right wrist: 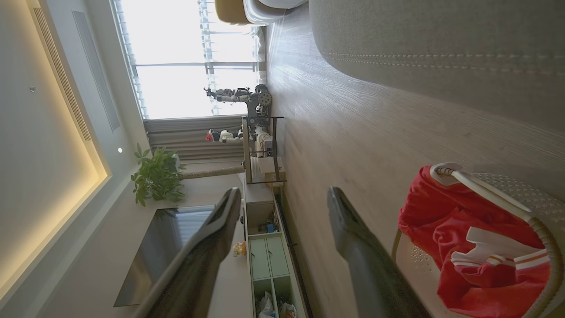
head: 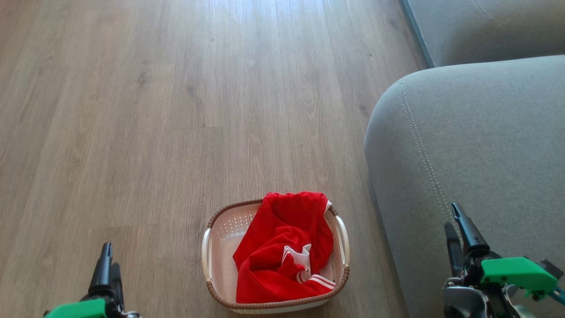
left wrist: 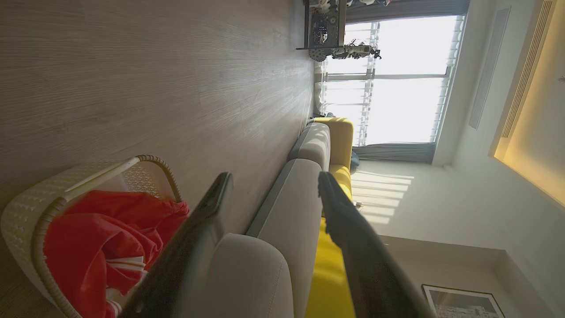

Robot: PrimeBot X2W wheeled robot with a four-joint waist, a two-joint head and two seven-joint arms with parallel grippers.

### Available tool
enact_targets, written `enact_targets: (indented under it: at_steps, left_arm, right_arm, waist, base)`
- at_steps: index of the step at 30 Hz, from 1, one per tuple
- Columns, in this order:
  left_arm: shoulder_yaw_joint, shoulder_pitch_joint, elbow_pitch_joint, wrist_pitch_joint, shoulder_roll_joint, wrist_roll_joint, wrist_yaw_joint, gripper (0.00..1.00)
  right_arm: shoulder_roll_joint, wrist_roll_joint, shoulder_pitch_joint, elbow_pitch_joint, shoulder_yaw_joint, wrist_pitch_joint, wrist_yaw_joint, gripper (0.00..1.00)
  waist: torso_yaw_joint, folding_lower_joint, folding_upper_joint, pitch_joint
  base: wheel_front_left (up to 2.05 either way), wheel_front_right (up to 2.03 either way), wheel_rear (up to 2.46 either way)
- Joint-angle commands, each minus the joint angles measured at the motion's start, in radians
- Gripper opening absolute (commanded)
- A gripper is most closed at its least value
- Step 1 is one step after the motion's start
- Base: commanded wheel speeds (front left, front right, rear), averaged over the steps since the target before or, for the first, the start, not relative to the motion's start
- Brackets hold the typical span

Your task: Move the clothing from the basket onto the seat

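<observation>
The cream basket (head: 223,238) with a brown rim stands on the wood floor, close to the grey seat (head: 485,145) on its right. The red clothing (head: 282,247) with white trim lies bunched in the basket and spills over the far rim. My left gripper (head: 109,258) hangs open to the basket's left, empty. My right gripper (head: 452,216) is open over the seat's front edge, also empty. The left wrist view has the basket (left wrist: 26,207), clothing (left wrist: 97,238) and seat (left wrist: 247,278). The right wrist view has the basket (right wrist: 521,190) and clothing (right wrist: 450,221).
A second grey sofa section (head: 485,26) lies at the far right. Bare wood floor (head: 176,110) spreads ahead and to the left. Far off in the right wrist view are a shelf rack (right wrist: 260,145), a low cabinet (right wrist: 265,256) and a plant (right wrist: 156,176).
</observation>
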Motion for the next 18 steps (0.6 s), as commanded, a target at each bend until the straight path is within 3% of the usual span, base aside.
enact_targets:
  at_steps: [1, 18]
  left_arm:
    - [0.002, -0.023, -0.039, -0.009, 0.007, 0.015, 0.002, 1.00]
    - [-0.022, -0.018, -0.099, -0.058, 0.009, 0.187, 0.028, 1.00]
  right_arm:
    - [-0.004, -0.019, -0.041, -0.030, -0.020, -0.003, 0.000, 1.00]
    - [0.035, -0.278, -0.039, -0.066, -0.069, -0.007, 0.000, 1.00]
  waist:
    - [0.000, 0.0000, 0.0000, -0.001]
    - [0.005, 0.0000, 0.0000, -0.006]
  base:
    - [0.00, 0.00, 0.00]
    - [0.00, 0.00, 0.00]
